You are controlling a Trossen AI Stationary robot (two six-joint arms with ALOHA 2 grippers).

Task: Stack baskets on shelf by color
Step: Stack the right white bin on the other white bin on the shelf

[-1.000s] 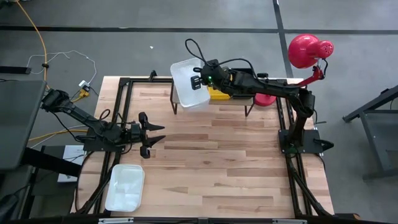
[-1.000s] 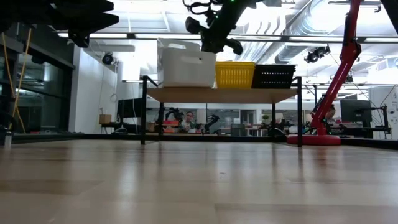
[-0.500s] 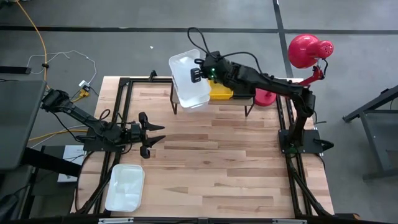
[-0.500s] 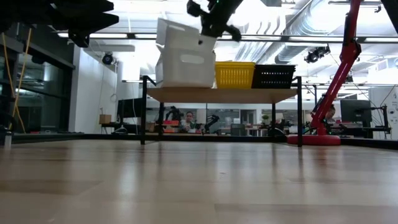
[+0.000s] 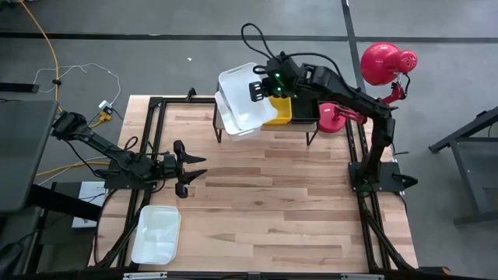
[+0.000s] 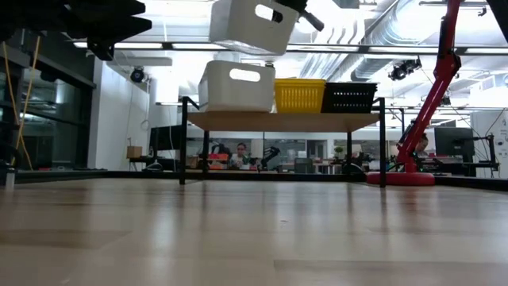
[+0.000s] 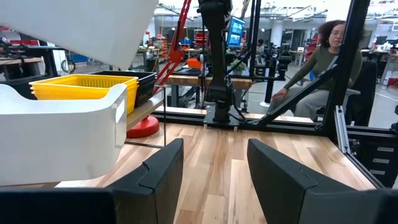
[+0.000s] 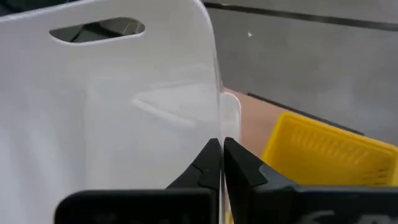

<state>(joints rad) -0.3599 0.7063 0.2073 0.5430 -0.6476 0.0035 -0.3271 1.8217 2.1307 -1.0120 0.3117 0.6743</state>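
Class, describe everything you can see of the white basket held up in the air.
The white plastic basket with rounded corners looks smooth and opaque, with an oval handle slot in its end wall. It hangs tilted above the light wood shelf on black legs, clear of a second white basket standing there. The right gripper alone touches it, jaws shut on its thin wall.

Grey floor [image 5: 156, 62] surrounded the wooden table [image 5: 272, 210]; a red lamp [image 5: 383, 62] stood nearby, under bright ceiling lights [image 6: 373, 28].
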